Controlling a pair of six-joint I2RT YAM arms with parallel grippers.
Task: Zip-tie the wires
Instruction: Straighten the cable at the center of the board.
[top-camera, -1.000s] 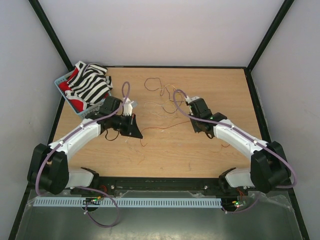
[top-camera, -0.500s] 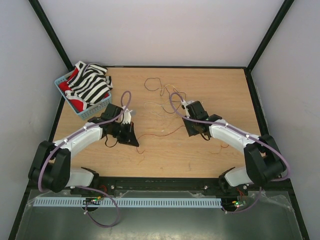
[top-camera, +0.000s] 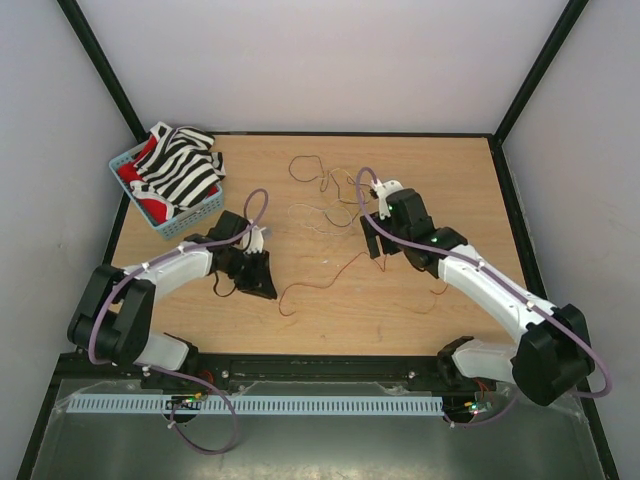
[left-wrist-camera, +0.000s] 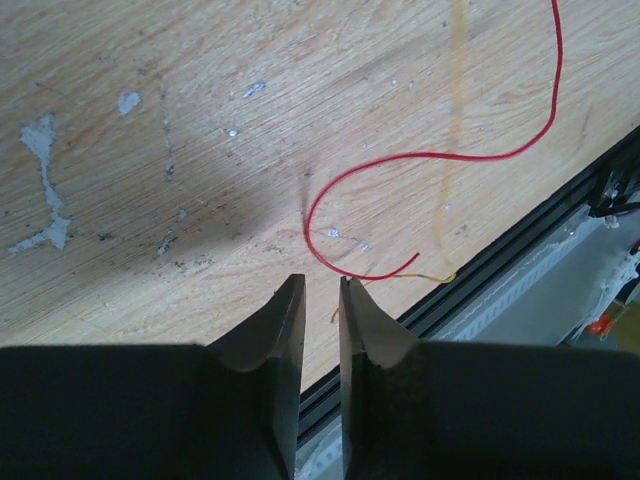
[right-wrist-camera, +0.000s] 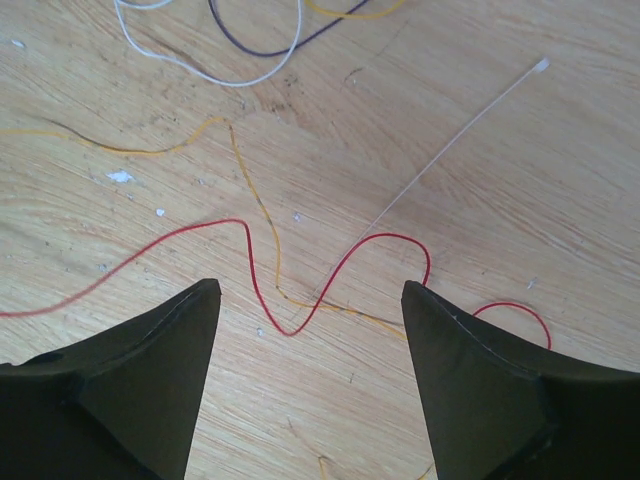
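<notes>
Over the wires (right-wrist-camera: 200, 228), the right gripper (right-wrist-camera: 310, 287) gapes wide; the left gripper (left-wrist-camera: 321, 280) hangs low, barely parted.

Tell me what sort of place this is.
Probably a robot lab test cell: a wooden table boxed in by white panels, two robot arms bolted at its near edge, loose wires as practice props.

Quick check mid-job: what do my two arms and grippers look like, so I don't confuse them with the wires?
The left arm and right arm have white shells with black joints and bases. A thick purple cable runs along each. The left gripper and right gripper have matte black fingers tapering to wedge tips.
</notes>
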